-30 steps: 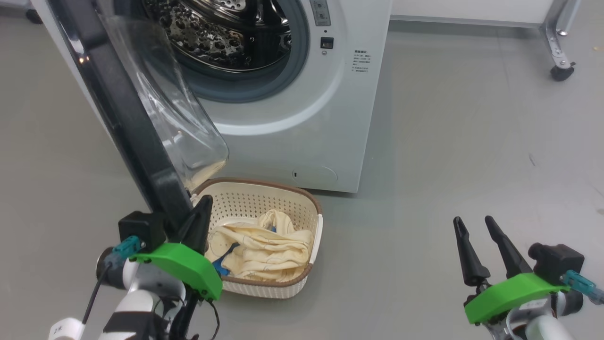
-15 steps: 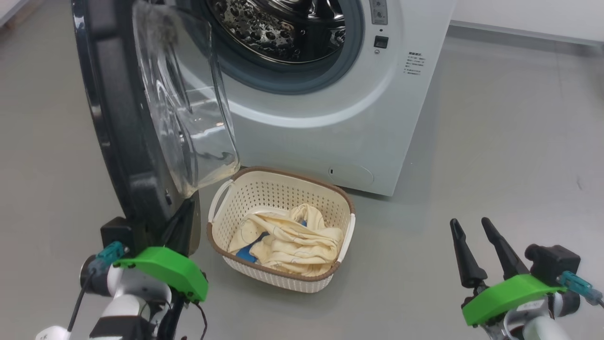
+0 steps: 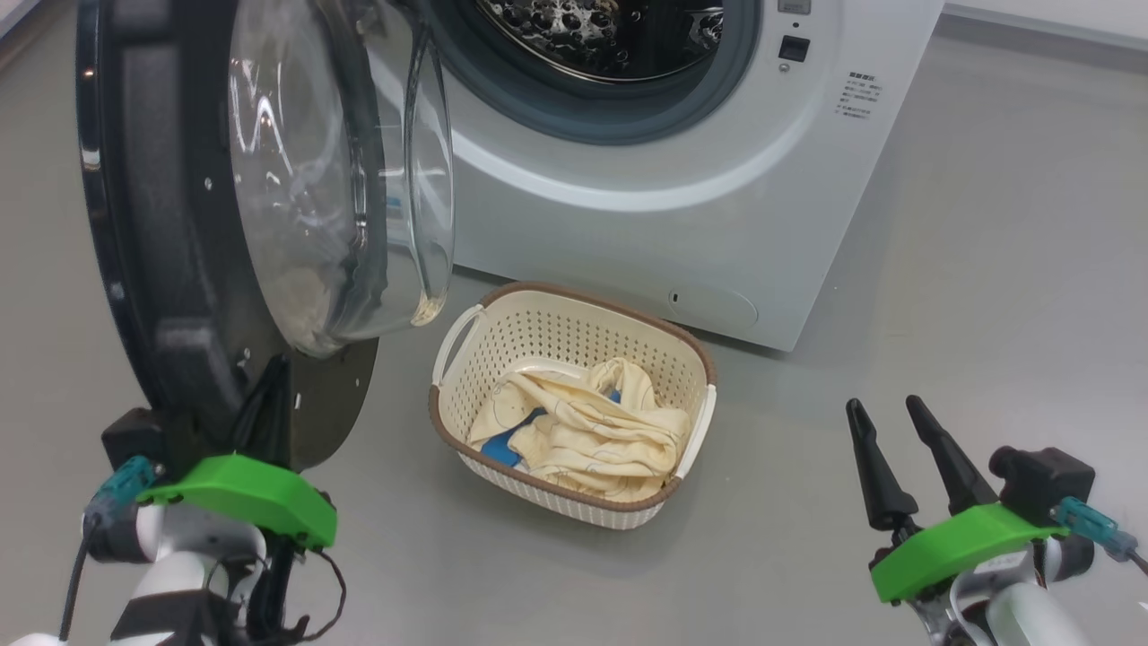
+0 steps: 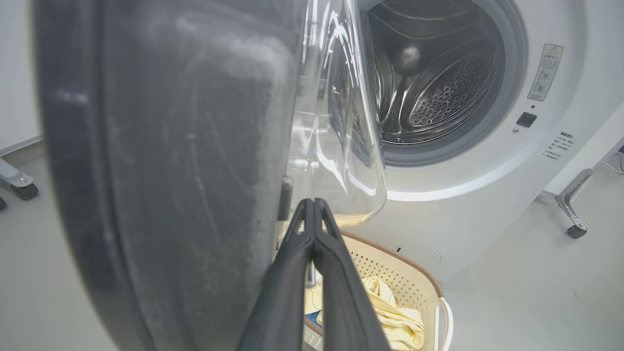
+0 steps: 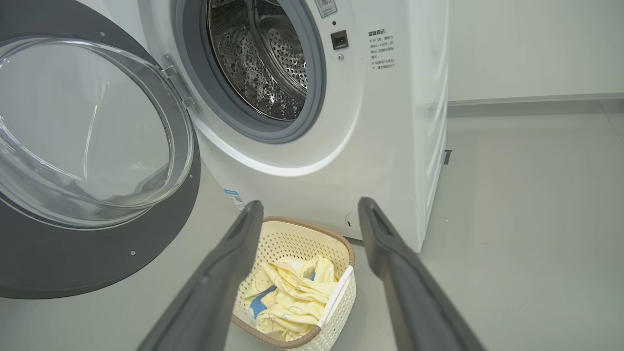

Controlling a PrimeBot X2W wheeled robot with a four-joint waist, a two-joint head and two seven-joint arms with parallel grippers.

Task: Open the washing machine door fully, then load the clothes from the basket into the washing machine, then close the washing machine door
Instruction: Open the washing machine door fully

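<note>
The white washing machine [image 3: 682, 197] stands with its steel drum [image 5: 263, 63] exposed. Its door [image 3: 170, 269], black-rimmed with a clear glass bowl [image 3: 341, 179], hangs swung out to the left. My left gripper [image 3: 269, 395] is shut, with its tips [image 4: 312, 201] against the lower inner face of the door [image 4: 170, 170] and nothing between them. The basket [image 3: 574, 332] sits on the floor before the machine, holding the cream-yellow clothes [image 3: 592, 431] with blue patches. My right gripper [image 3: 883, 408] is open and empty, low at the right, well clear of the basket [image 5: 292, 239].
Grey floor [image 3: 987, 269] lies open to the right of the machine and basket. A metal frame leg on a caster [image 4: 575, 229] stands beyond the machine's right side. Another caster [image 4: 19, 187] sits to the left of the door.
The door has swung further out to the left, with my shut left gripper following against its inner face. The head camera has shifted too. The right gripper has moved a little and stays open.
</note>
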